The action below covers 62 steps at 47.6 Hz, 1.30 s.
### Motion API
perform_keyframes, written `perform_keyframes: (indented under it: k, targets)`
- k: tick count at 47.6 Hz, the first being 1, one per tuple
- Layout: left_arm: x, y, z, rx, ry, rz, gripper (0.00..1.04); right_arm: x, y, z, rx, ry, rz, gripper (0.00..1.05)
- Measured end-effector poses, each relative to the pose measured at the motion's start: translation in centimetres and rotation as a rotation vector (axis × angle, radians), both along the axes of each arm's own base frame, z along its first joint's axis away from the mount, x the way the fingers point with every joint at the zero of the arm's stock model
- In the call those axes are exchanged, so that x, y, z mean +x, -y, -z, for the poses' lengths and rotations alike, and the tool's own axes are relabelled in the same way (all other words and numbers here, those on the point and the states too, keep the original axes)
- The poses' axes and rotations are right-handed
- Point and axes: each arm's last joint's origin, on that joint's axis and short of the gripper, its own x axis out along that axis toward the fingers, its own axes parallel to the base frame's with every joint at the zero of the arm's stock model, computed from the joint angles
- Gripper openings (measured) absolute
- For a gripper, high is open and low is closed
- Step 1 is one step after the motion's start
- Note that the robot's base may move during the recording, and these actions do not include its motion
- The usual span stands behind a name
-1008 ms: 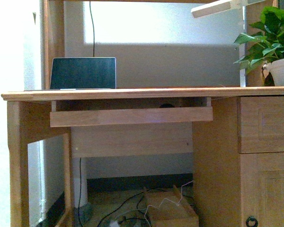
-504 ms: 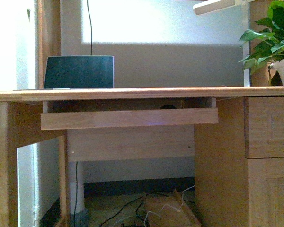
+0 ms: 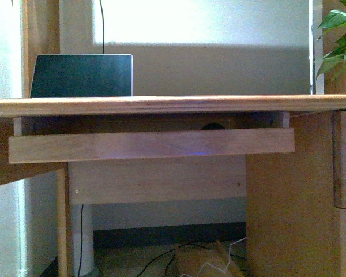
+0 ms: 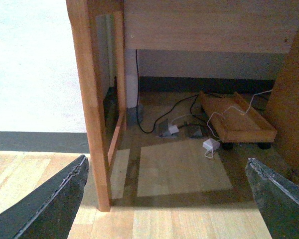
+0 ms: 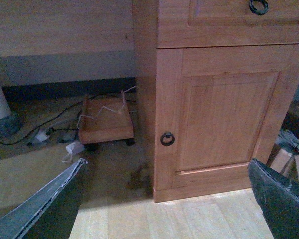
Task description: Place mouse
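Observation:
In the front view, the top of a small dark dome that looks like the mouse (image 3: 213,126) peeks over the front board of the pull-out keyboard tray (image 3: 150,146), under the desk top (image 3: 173,105). The rest of it is hidden behind the board. Neither arm shows in that view. My left gripper (image 4: 167,199) is open and empty, low over the wooden floor by the desk's left leg (image 4: 92,99). Over the floor in front of the desk's cupboard door (image 5: 224,119), my right gripper (image 5: 167,204) is open with nothing between its fingers.
A laptop (image 3: 82,75) stands open on the desk at the left, and plant leaves (image 3: 340,40) hang in at the right. Under the desk lie a wheeled wooden stand (image 4: 236,122), cables (image 4: 179,112) and a white adapter (image 4: 210,145). Boxes (image 5: 291,167) sit by the cupboard.
The front view has closed in on the desk. The tray and desk edge loom larger, the plant has slid to the right edge, and the lamp's head has left the picture.

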Motion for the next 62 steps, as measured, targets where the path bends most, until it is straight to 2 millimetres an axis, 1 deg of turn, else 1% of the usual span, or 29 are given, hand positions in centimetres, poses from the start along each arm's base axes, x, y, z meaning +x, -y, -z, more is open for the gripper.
perform_keyframes:
  k: [59,60,62]
  targets:
    - [-0.01,0.00,-0.01,0.000,0.001,0.000,0.97,0.00,0.00,-0.02,0.000,0.001,0.000,0.97]
    - [0.02,0.01,0.05,-0.021,-0.028,0.026,0.97,0.00,0.00,0.00,0.000,0.000,0.000,0.97]
    - [0.07,0.09,0.14,-0.118,-0.190,0.116,0.97,0.00,0.00,0.00,0.000,0.000,0.000,0.97]
